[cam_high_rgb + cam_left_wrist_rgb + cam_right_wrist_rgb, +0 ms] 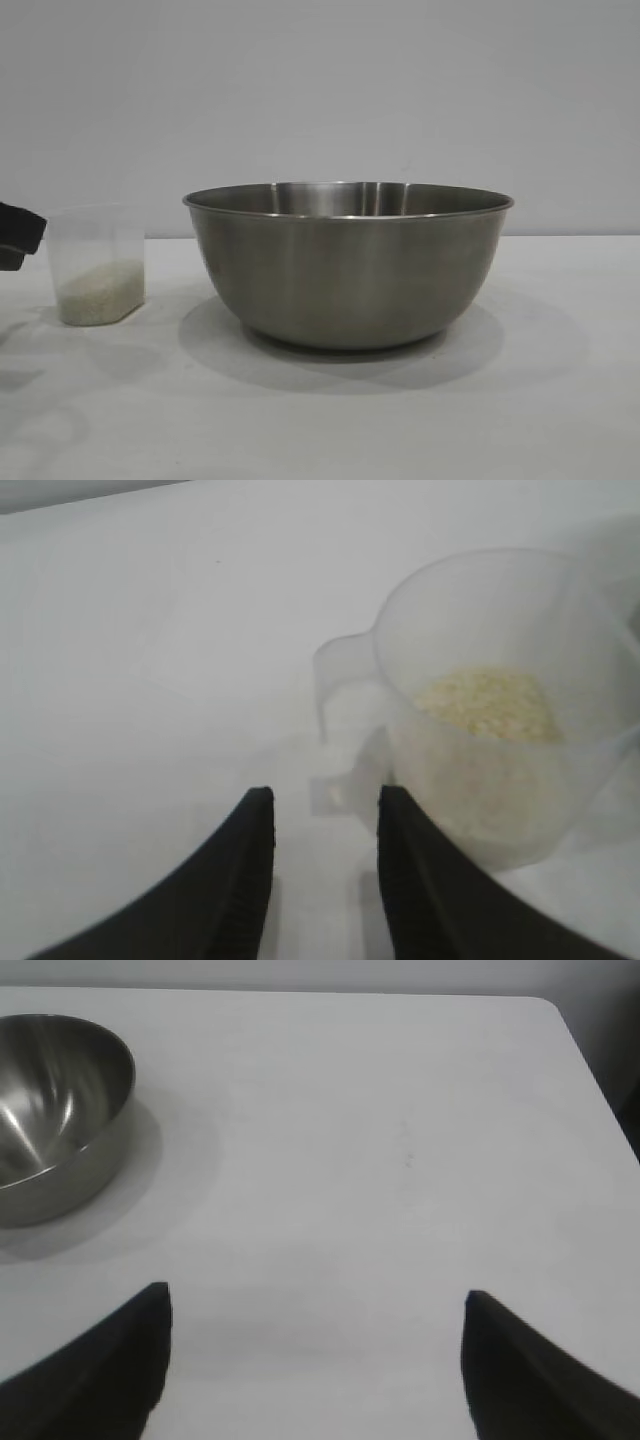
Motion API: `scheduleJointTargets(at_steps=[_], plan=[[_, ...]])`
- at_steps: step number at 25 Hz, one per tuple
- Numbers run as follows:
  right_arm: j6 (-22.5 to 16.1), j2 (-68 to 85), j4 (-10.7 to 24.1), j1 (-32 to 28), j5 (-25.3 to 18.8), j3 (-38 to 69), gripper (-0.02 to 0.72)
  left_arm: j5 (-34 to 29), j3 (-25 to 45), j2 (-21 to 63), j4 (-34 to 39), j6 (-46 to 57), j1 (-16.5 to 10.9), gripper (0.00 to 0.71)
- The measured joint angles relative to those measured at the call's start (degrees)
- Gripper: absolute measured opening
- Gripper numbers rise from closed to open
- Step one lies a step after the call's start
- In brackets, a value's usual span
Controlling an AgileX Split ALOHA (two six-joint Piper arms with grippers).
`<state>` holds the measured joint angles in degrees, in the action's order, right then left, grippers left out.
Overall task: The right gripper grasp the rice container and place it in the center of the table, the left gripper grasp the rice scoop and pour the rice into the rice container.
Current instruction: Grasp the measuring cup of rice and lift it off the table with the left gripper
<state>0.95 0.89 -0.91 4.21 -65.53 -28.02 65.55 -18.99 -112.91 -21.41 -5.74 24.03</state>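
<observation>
The steel rice container point(348, 265) stands upright in the middle of the white table point(560, 400); it also shows in the right wrist view point(55, 1110). The translucent rice scoop point(98, 265) stands left of it with white rice point(100, 293) in its bottom. In the left wrist view the scoop point(490, 700) holds the rice point(488, 704), and its side handle point(345, 725) points toward my left gripper point(320, 798). That gripper is open, just short of the handle, touching nothing. Its black edge point(18, 236) shows at the exterior view's left. My right gripper point(315, 1300) is wide open and empty over bare table, away from the bowl.
The table's far edge and rounded corner point(545, 1005) show in the right wrist view. A plain grey wall point(320, 90) stands behind the table.
</observation>
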Motion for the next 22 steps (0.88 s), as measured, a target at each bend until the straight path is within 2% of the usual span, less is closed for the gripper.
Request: scheduleJointTargets(at_steps=[22], plan=[[0.00, 0.00, 0.00, 0.00, 0.00, 0.00, 0.537, 0.00, -5.68, -3.71, -1.67, -2.57, 0.00, 0.225]])
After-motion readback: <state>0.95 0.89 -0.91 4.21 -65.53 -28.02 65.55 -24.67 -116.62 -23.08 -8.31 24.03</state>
